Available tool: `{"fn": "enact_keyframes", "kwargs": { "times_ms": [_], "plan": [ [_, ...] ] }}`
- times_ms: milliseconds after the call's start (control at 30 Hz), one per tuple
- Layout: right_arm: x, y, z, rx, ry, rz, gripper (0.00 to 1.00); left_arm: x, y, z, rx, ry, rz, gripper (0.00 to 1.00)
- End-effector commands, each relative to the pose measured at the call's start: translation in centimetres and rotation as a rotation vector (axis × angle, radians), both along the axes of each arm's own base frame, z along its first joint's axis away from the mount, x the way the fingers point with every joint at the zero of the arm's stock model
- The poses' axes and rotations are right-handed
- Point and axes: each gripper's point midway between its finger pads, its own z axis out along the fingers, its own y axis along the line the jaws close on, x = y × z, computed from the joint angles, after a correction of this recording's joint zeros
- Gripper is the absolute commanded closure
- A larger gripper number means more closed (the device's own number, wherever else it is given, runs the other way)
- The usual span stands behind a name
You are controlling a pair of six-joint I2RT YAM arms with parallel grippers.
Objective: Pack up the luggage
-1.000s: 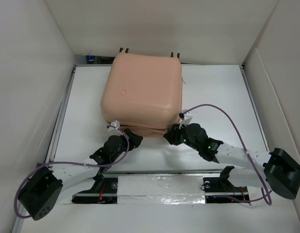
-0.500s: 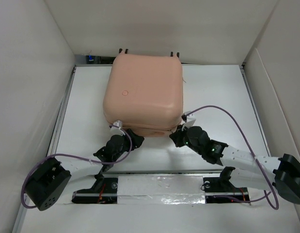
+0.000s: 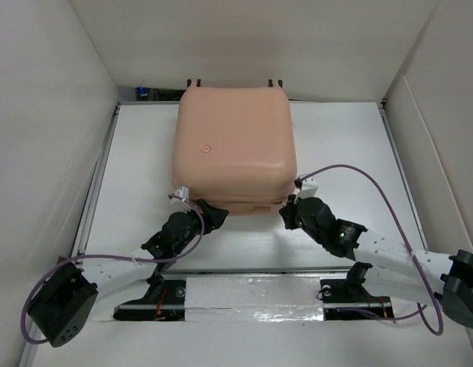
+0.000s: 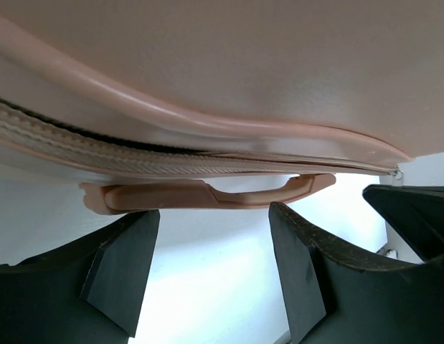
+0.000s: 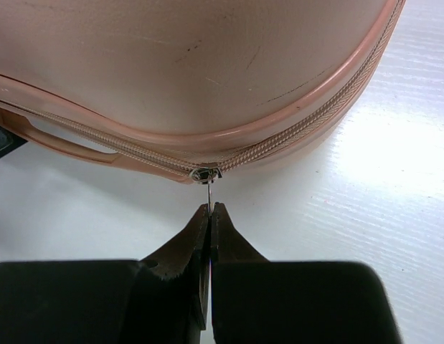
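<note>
On table (image 3: pixel 343 138): one luggage (image 3: pixel 232 145); left pincer (image 4: pixel 213 231) released, near one handle (image 4: pixel 207 195); right pincer (image 5: pixel 209 212) clenched on one zipper pull (image 5: pixel 208 190).

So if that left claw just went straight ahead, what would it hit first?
Most likely the pink handle on the luggage, which sits just ahead of the open left gripper, between its fingers. Depth is hard to judge, though.

The top camera looks down on the whole table (image 3: pixel 351 153) from high up at its near side. Both wrist cameras look low and very close at the near edge of the luggage (image 3: pixel 232 145), and both see its handle (image 4: pixel 207 195).
</note>
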Motion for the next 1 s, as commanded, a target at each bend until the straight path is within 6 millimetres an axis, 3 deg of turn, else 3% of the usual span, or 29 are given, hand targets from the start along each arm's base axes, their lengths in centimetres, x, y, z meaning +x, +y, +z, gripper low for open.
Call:
{"fn": "enact_keyframes", "kwargs": {
  "times_ms": [0, 167, 333, 500, 533, 633, 667, 700, 833, 967],
  "plan": [
    [0.7, -0.4, 2.2, -0.009, -0.044, -0.019, 1.00, 2.6, -0.7, 4.3, -0.046, -0.100, 0.055, 0.40],
    [0.1, 0.5, 2.5, 0.021, -0.052, 0.008, 1.00, 3.7, -1.6, 3.1, -0.019, -0.074, 0.057, 0.40],
    [-1.0, 1.6, 2.2, 0.034, -0.053, 0.069, 1.00, 4.7, -1.9, 3.7, -0.058, -0.095, 0.089, 0.41],
    [-2.0, 3.9, 2.5, 0.077, -0.073, 0.150, 1.00, 4.9, -3.6, 5.0, -0.141, -0.128, 0.093, 0.50],
    [-2.1, 4.5, 2.3, 0.076, -0.069, 0.162, 1.00, 4.9, -4.2, 4.6, -0.135, -0.123, 0.082, 0.52],
    [-2.8, 6.3, 3.0, 0.086, -0.079, 0.215, 1.00, 5.5, -4.8, 4.4, -0.152, -0.132, 0.082, 0.76],
    [-2.9, 6.9, 2.8, 0.079, -0.081, 0.230, 1.00, 5.6, -5.1, 4.3, -0.157, -0.136, 0.074, 0.93],
    [-3.4, 7.9, 3.4, 0.088, -0.091, 0.255, 1.00, 5.4, -5.7, 4.6, -0.171, -0.144, 0.053, 1.00],
    [-4.0, 10.5, 4.6, 0.096, -0.107, 0.310, 1.00, 4.6, -6.9, 4.2, -0.163, -0.141, 0.014, 1.00],
    [-4.7, 12.3, 6.4, 0.097, -0.139, 0.350, 1.00, 4.4, -6.4, 3.5, -0.134, -0.139, 0.032, 1.00]
  ]
}}
